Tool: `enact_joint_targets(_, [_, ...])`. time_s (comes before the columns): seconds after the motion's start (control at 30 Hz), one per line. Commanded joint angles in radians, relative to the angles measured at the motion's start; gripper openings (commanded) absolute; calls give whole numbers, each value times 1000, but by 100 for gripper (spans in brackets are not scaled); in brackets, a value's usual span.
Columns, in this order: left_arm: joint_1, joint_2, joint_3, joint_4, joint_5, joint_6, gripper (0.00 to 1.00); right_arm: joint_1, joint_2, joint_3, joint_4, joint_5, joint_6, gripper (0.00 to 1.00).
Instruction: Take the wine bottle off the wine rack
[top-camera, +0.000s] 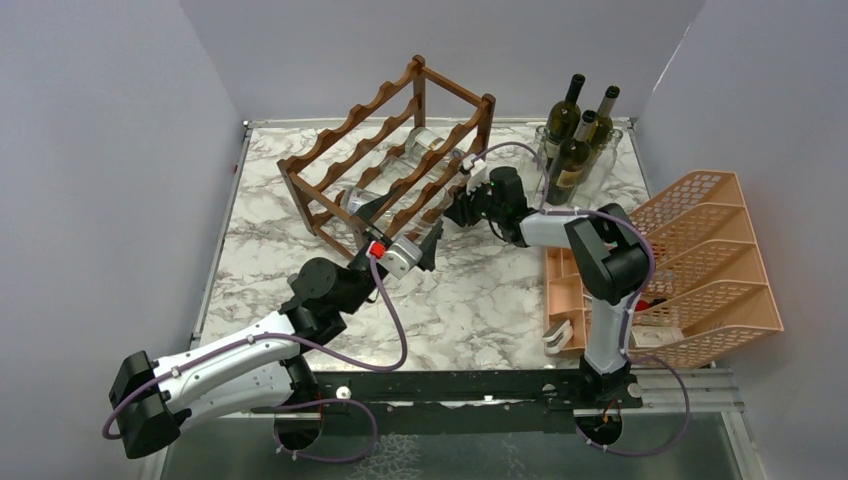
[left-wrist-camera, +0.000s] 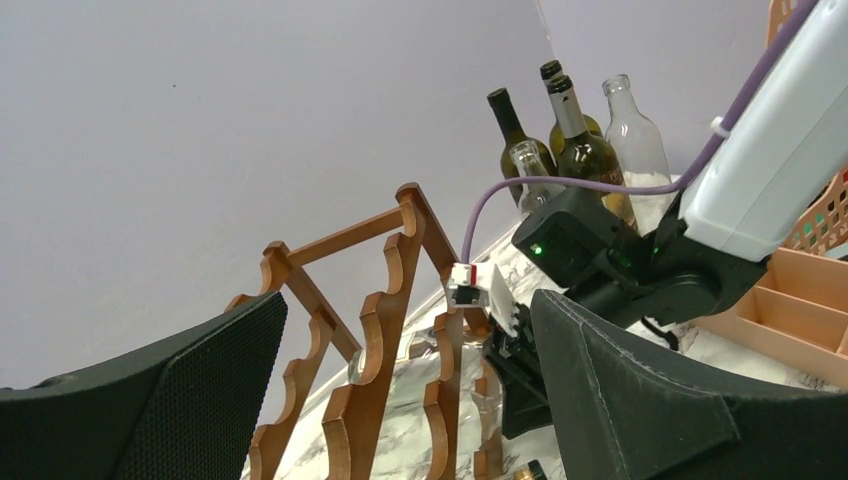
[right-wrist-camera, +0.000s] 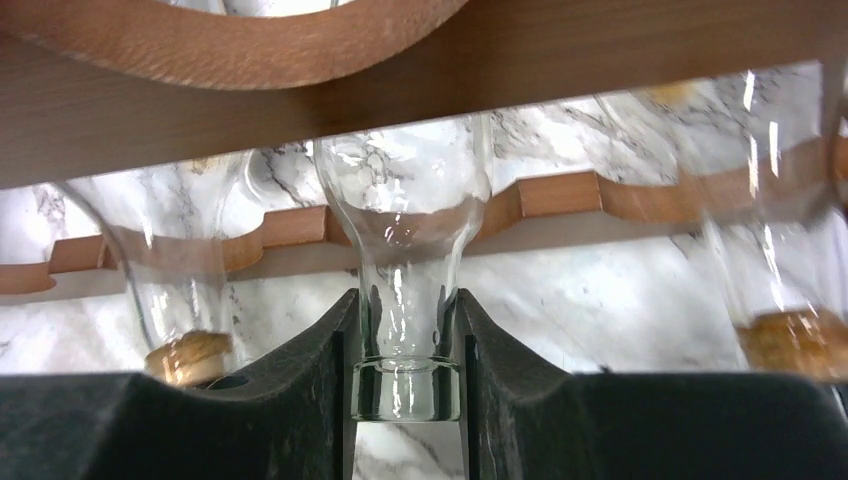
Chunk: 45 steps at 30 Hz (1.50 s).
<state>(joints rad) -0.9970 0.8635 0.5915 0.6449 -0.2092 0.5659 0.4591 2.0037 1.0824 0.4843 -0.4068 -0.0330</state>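
Contact: my right hand (right-wrist-camera: 405, 345) clamps the clear glass wine bottle (right-wrist-camera: 405, 210) by its neck in the dark brown wooden rack (right-wrist-camera: 600, 60); left hand (left-wrist-camera: 410, 385) gapes empty.

Robot test cell, laboratory setting.
Marble-patterned table (top-camera: 480, 300) boxed on three sides by plain pale partition walls (top-camera: 100, 150). A cabled left arm (top-camera: 230, 365) and right arm (top-camera: 605, 270) are bolted to a metal rail (top-camera: 450, 385) at the table's near edge. Staged props on the table: wine rack (top-camera: 487, 115), upright bottles (top-camera: 570, 160), orange tray organiser (top-camera: 700, 260).
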Motion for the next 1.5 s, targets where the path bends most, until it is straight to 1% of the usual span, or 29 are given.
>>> enact_joint_targets(0.0, [-2,2,-12,25,-1,0,99,10,-137,-70,59,22,44,11])
enact_joint_targets(0.07, [-2,2,-13,25,1,0,99,10,-188,-114,79,34,56,7])
enact_joint_targets(0.13, [-2,3,-13,25,1,-1,99,10,-233,-142,61,51,59,2])
enact_joint_targets(0.37, [-2,0,-12,25,4,-6,99,9,-411,-274,-34,162,95,1])
enact_joint_targets(0.5, [-2,0,-12,25,8,-11,99,9,-546,-338,-100,217,141,1])
enact_joint_targets(0.67, [-2,9,-13,25,10,-14,99,8,-675,-333,-301,278,178,1])
enact_joint_targets(0.8, [-2,18,-13,24,9,-17,99,8,-761,-263,-525,328,168,1])
enact_joint_targets(0.93, [-2,22,-13,24,10,-19,99,9,-816,-149,-825,376,191,1])
enact_joint_targets(1.1, [-2,25,-13,23,18,-30,99,9,-849,5,-1137,446,240,1])
enact_joint_targets(1.2, [-2,32,-13,24,32,-36,99,8,-840,116,-1304,476,255,1])
enact_joint_targets(1.3, [-3,49,-11,12,122,-33,99,9,-826,205,-1416,423,251,1])
enact_joint_targets(1.4, [-7,81,5,-58,326,-3,99,9,-824,252,-1478,348,230,1])
enact_joint_targets(1.47, [-17,115,14,-91,421,6,99,9,-820,263,-1515,268,204,1])
